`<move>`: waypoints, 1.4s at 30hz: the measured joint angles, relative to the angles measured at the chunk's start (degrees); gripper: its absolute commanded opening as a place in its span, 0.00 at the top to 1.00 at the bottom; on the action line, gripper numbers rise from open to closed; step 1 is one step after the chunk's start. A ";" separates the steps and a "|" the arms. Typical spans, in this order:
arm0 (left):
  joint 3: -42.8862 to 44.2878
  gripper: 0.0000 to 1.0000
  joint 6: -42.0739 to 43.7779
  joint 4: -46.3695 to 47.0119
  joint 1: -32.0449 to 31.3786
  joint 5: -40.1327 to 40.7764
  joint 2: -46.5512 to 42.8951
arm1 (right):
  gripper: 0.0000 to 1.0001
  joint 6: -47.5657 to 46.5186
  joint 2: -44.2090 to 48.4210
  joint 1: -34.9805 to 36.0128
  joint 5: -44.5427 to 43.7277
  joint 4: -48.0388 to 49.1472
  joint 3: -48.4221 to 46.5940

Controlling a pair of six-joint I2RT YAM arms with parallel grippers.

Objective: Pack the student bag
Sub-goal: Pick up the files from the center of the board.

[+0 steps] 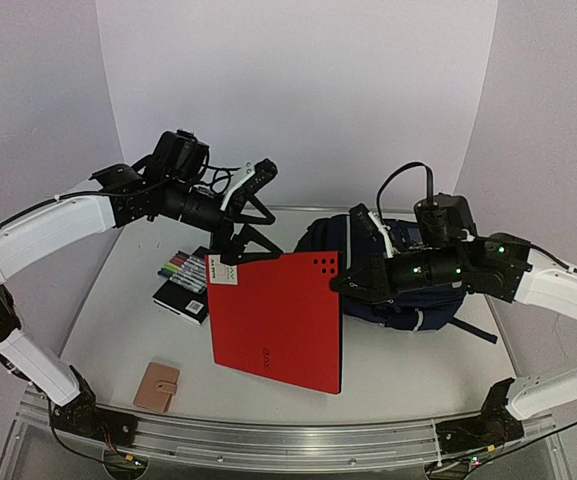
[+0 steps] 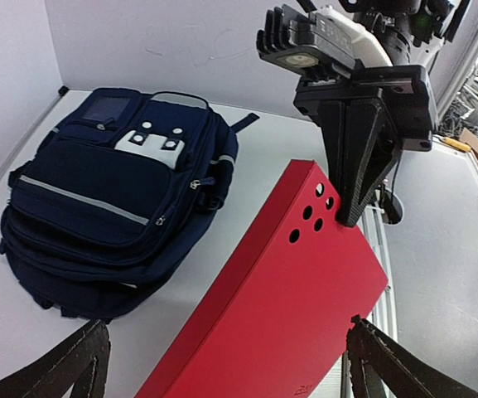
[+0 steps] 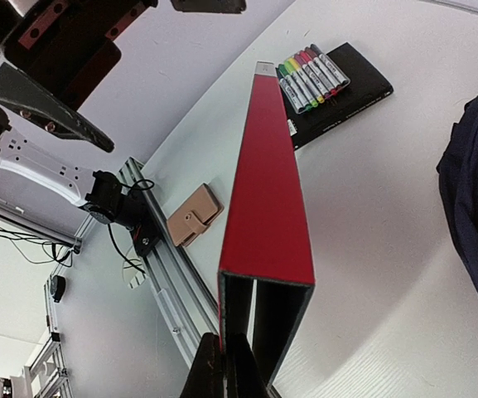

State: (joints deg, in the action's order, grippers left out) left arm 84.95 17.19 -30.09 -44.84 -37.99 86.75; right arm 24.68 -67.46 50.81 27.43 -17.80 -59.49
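The student bag [image 2: 114,199] is dark navy and lies flat on the table; in the top view [image 1: 413,305] my right arm hides most of it. A red ring binder [image 1: 278,320] stands tilted above the table in front of the bag. My right gripper [image 3: 230,365] is shut on one cover at the corner by the holes [image 2: 313,215]. My left gripper [image 2: 226,365] is wide open, its fingers [image 2: 388,365] straddling the binder's opposite top corner. In the top view it sits at the binder's upper left [image 1: 236,240].
A pack of coloured markers [image 1: 185,268] lies on a black notebook [image 1: 176,297] left of the binder. A tan wallet [image 1: 156,386] lies near the front rail [image 1: 268,440]. White walls enclose the back and sides.
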 measured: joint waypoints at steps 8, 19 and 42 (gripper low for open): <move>1.14 0.05 -0.26 -2.43 -0.45 -8.00 6.06 | 1.00 -0.97 -0.05 0.00 2.91 -1.24 -0.25; 5.84 0.57 -0.35 -8.95 -1.23 -16.25 12.97 | 1.00 -2.06 -0.97 0.02 4.37 -2.28 -1.26; -10.10 1.00 -18.78 1.28 0.28 -8.22 1.21 | 0.04 3.52 -4.44 0.47 -21.61 0.23 -3.88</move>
State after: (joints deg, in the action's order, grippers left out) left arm 74.85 -1.60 -28.81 -44.56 -46.21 87.96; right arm 28.20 -71.90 51.28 5.81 -17.58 -63.37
